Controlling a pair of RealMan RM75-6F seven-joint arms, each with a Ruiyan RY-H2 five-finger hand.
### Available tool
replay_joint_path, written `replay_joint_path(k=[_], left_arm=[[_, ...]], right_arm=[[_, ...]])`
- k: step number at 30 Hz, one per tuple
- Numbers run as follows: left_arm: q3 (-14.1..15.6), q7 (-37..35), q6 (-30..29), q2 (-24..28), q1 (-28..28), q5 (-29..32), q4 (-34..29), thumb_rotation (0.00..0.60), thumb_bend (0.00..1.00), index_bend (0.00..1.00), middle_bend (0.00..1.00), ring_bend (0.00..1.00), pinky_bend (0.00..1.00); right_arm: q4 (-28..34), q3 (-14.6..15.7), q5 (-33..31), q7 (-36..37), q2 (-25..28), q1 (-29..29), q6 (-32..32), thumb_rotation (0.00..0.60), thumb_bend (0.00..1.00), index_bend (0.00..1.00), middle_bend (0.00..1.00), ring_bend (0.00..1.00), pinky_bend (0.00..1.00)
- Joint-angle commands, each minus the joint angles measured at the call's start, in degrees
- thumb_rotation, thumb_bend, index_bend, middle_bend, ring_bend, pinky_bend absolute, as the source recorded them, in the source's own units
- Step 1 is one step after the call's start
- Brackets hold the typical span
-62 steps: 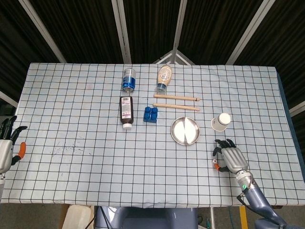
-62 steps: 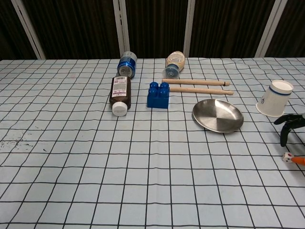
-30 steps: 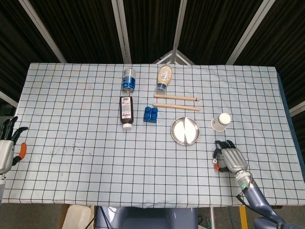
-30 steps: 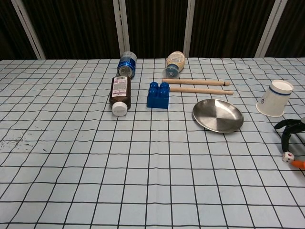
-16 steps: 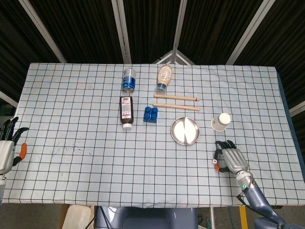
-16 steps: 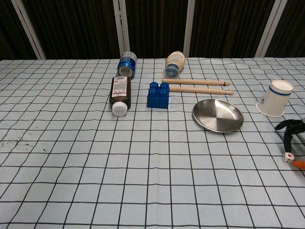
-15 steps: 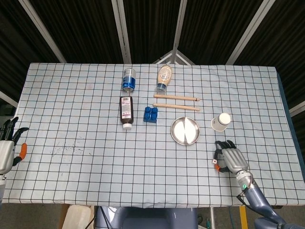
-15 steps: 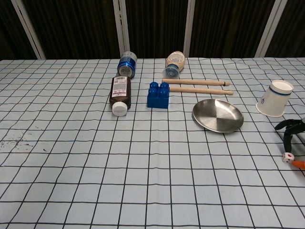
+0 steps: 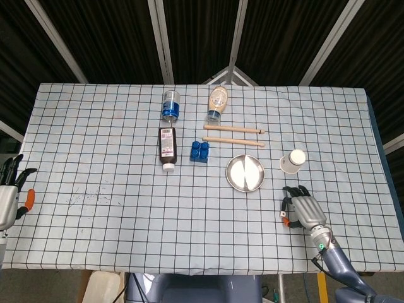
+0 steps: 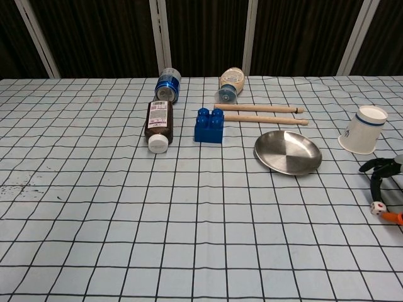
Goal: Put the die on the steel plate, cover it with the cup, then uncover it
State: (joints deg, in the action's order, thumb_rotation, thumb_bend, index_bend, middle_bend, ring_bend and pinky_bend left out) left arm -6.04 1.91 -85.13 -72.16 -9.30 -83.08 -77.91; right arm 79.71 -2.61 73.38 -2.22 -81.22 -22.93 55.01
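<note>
The small white die [image 10: 378, 209] lies at table height near the right front edge, also visible as a speck [image 9: 284, 215] in the head view. My right hand [image 9: 302, 207] [image 10: 384, 176] arches over it, a dark finger and the orange thumb tip pinching the die between them. The steel plate [image 9: 245, 173] [image 10: 288, 152] sits bare just left of and beyond that hand. The white paper cup [image 9: 293, 160] [image 10: 363, 138] stands upside down right of the plate. My left hand [image 9: 7, 196] hangs off the table's left edge, fingers apart, holding nothing.
Behind the plate lie two wooden sticks [image 9: 233, 129] [image 10: 259, 108] and a blue toy brick [image 9: 199, 151] [image 10: 209, 125]. A dark bottle [image 9: 166, 148], a blue and silver can and a tan bottle [image 9: 217, 103] lie on their sides at the back.
The right hand's fingers have curled down and closed in on the die. The die itself has hardly moved. The left hand stays put.
</note>
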Motion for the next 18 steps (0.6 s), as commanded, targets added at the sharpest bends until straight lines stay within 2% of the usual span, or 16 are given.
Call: replay_joint_path(k=[1, 9, 18], left_arm=[[-0.03, -0.04, -0.04, -0.01, 0.0, 0.01, 0.02, 0.6, 0.69, 0.24, 0.0, 0.0, 0.16], [-0.11, -0.42, -0.2, 0.01, 0.02, -0.03, 0.15, 0.6, 0.69, 0.24, 0.0, 0.0, 0.16], [-0.14, -0.63, -0.08, 0.05, -0.03, 0.01, 0.21, 0.6, 0.69, 0.24, 0.0, 0.0, 0.16]], right_arm=[[0.19, -0.06, -0.01, -0.17, -0.01, -0.05, 0.09, 0.6, 0.32, 0.53, 0.16, 0.13, 0.0], [1.09, -0.36, -0.08, -1.12, 0.06, -0.42, 0.28, 0.6, 0.37, 0.58, 0.17, 0.13, 0.0], [1.11, -0.16, -0.53, -1.45, 0.06, -0.31, 0.21, 0.6, 0.42, 0.6, 0.18, 0.13, 0.0]])
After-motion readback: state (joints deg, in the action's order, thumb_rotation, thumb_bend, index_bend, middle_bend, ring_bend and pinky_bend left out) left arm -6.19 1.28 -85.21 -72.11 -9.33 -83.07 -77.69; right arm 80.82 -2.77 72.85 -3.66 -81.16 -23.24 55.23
